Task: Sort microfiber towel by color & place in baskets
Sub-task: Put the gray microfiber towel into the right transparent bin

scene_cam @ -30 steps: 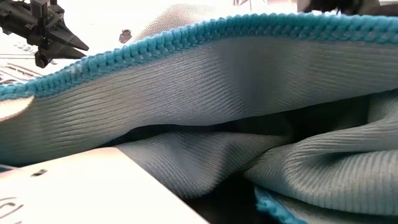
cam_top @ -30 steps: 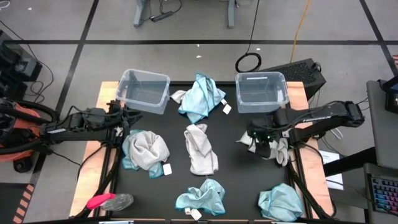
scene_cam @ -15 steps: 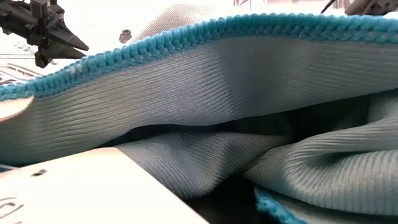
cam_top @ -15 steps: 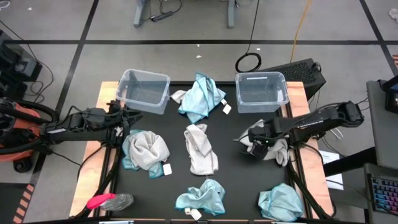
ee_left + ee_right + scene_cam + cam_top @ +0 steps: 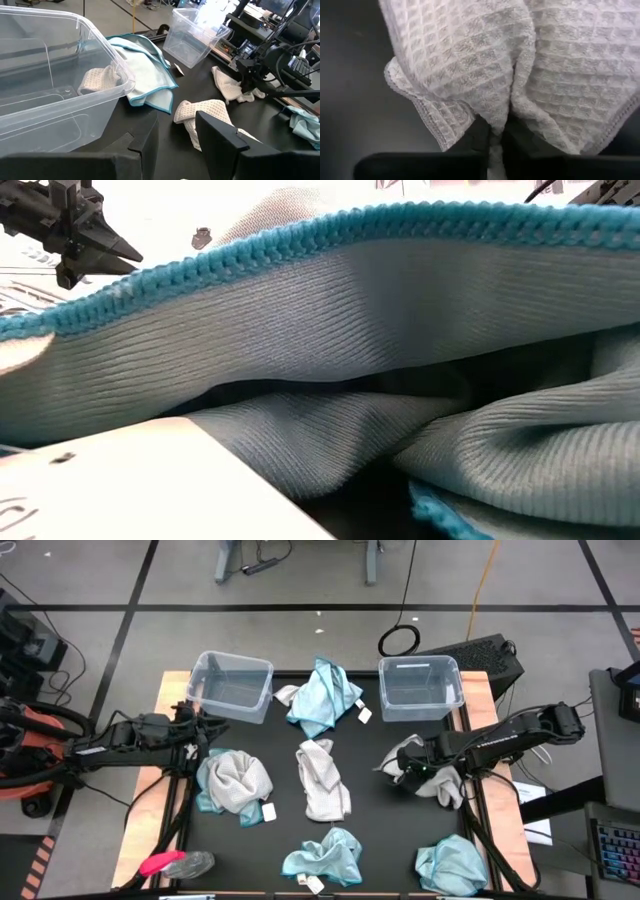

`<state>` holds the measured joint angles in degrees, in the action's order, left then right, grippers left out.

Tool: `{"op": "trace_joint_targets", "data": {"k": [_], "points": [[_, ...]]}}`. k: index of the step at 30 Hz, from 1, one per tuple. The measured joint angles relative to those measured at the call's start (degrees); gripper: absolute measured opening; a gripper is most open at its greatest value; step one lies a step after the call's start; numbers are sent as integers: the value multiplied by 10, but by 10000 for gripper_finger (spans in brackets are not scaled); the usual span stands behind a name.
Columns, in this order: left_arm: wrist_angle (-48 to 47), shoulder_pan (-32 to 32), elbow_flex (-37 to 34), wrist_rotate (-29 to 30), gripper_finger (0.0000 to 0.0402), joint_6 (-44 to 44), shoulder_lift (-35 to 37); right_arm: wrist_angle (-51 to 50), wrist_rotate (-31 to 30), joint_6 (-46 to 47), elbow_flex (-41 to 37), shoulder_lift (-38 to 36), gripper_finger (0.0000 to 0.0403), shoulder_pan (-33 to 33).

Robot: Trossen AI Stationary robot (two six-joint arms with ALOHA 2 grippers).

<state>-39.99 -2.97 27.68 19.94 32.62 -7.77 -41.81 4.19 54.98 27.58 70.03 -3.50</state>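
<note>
From above, the right gripper [image 5: 412, 772] sits low on the black mat [image 5: 370, 790], just below the right basket [image 5: 420, 686], pressed into a crumpled grey-white towel [image 5: 440, 780]. The left gripper [image 5: 196, 730] waits just below the left basket [image 5: 232, 684], well away from the right basket; whether its fingers are apart or together cannot be told. Both baskets look empty from here, and five more towels lie loose on the mat: a teal one [image 5: 322, 695] left of the right basket, and others farther down. The table-level view is almost filled by a fold of teal cloth [image 5: 330, 330] with a bright blue stitched edge, so it shows nothing of the grasp. The left wrist view shows the left basket's clear wall [image 5: 55, 100] close up and, beyond it, the right basket [image 5: 195, 35] with the other arm bent over the pale towel [image 5: 230, 87] beside it. The right wrist view shows the waffle-weave towel [image 5: 485, 70] gathered into a pleat between the dark fingers [image 5: 475, 140], which are clamped together on it. The step in hand appears to be the pick-up of this pale towel; next it needs lifting clear of the mat and carrying over one basket, with the grip kept firm so the thin pinch of cloth does not slip.
</note>
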Motion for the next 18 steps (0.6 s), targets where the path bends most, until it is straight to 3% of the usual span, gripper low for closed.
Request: {"op": "trace_joint_targets", "data": {"k": [8, 18], "points": [[0, 0, 0, 0, 138, 0, 0, 35, 1, 2, 39, 4, 5, 0], [0, 0, 0, 0, 138, 0, 0, 38, -31, -82, 182, 3, 1, 0]]}}
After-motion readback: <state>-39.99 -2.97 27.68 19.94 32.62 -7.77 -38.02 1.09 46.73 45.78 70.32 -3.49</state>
